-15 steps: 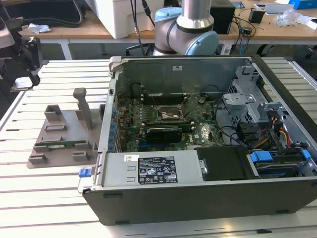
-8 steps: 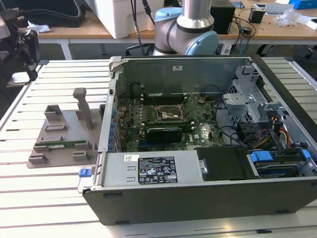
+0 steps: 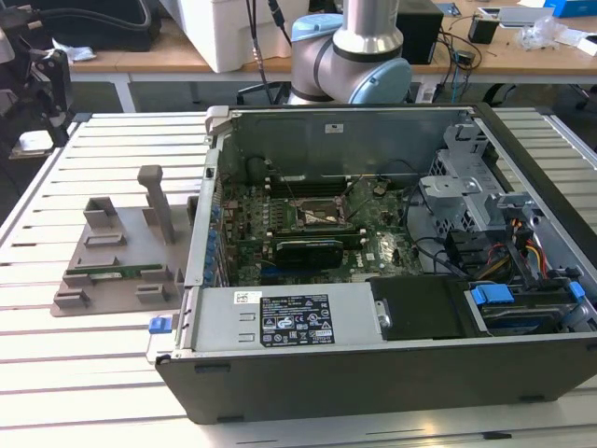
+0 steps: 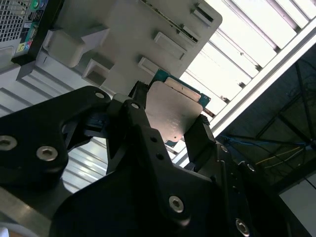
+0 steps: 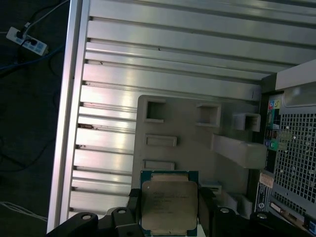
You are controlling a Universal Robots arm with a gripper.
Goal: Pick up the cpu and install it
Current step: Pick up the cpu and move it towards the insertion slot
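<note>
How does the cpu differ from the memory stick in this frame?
The cpu is square with a silver top; the memory stick is long, narrow and green. The cpu is clamped in the gripper; the memory stick lies in a slot of the grey tray. Both show green board edges.

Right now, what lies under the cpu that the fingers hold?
Below the cpu lies a grey holder tray on the slatted table. The tray part directly beneath is covered by the cpu and the fingers, so its content cannot be seen.
</note>
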